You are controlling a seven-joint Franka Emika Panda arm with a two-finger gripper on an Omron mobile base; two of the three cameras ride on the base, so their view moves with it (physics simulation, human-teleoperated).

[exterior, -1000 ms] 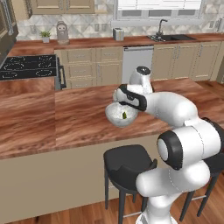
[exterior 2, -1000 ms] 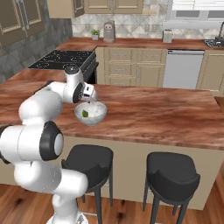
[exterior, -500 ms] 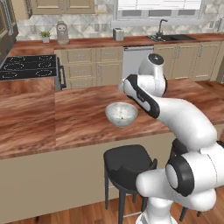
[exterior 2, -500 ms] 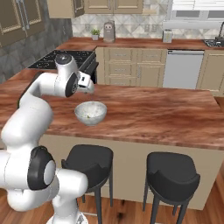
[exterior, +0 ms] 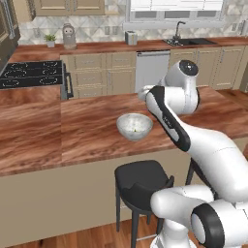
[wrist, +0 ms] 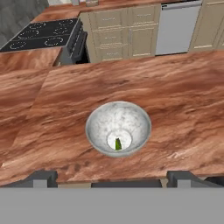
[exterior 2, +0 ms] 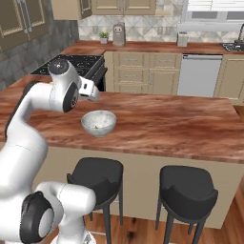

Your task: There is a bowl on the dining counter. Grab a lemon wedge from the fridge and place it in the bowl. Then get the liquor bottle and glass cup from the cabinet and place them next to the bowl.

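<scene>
**One wedge in the bowl, bottle and cup not yet fetched**

One small green-yellow lemon wedge [wrist: 118, 144] lies at the bottom of the bowl [wrist: 94, 127], just below the middle of the hand view. The bowl stands on the dining counter [exterior: 87, 131], near the front edge, at the centre of the left base view and left of centre in the right base view. Nothing else is in it. No bottle or cup stands beside it.

The gripper [wrist: 111, 178] is raised and drawn back from the bowl, on my side of it, and looks down into it; its two dark fingertips [wrist: 43, 178] stand wide apart at the bottom corners of the hand view, and nothing is between them. In the left base view the hand [exterior: 144, 92] shows just above and right of the bowl, clear of the rim.

Handling, as a judgement: the wedge is light, soft and probably slick, so it should stay put where it lies and needs no further touch. The bowl looks stiff and ceramic-like, breakable if knocked, and light enough to slide on the smooth wood; best left alone. The bottle and cup, when they come, will likely be hard, smooth and fragile. Take the bottle across its flat body rather than the neck, and the cup across its wall.
</scene>
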